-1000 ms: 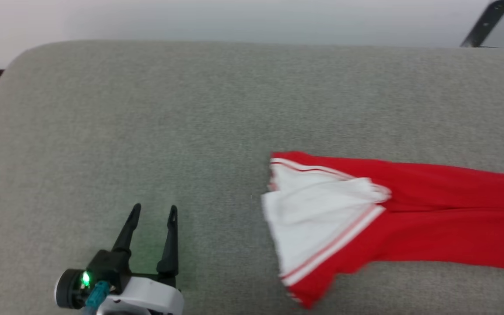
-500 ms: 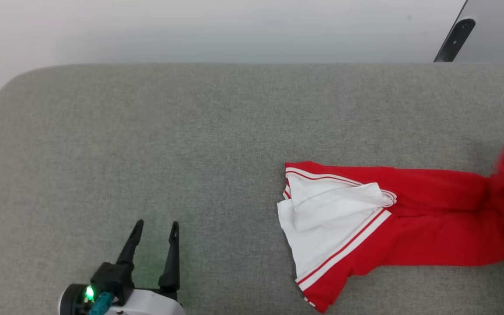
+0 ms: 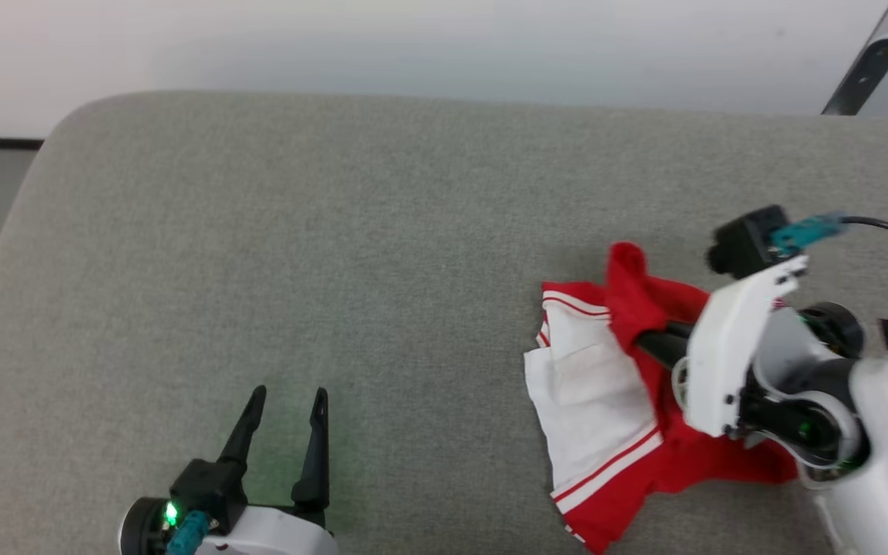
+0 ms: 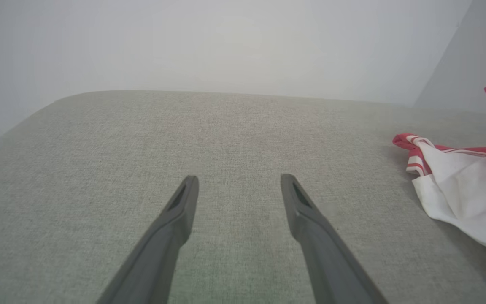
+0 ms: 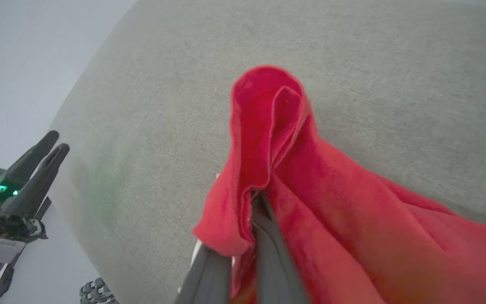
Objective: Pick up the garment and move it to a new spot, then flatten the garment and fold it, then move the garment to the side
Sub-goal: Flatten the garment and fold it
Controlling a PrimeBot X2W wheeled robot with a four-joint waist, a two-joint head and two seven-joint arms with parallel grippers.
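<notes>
The garment (image 3: pixel 606 432), red with a white sleeve and striped trim, lies bunched on the grey cushion at the right of the head view. My right gripper (image 3: pixel 640 339) is shut on a fold of its red cloth, which stands up over the fingertips (image 5: pixel 255 198). The right wrist view shows the red garment (image 5: pixel 331 211) pinched between the two fingers. My left gripper (image 3: pixel 288 399) rests open low at the left, well apart from the shirt. In the left wrist view its fingers (image 4: pixel 236 181) are spread over bare fabric, and the garment's white sleeve (image 4: pixel 458 190) lies at the right edge.
The grey cushioned surface (image 3: pixel 336 231) has a rounded far left corner and a pale wall behind it. A dark bar (image 3: pixel 860 73) leans at the top right. The left gripper (image 5: pixel 36 160) appears at the left of the right wrist view.
My right arm has come into the head view, carrying the red end of the garment leftwards over itself, so the shirt is now bunched. The left gripper has stayed open; the camera has shifted.
</notes>
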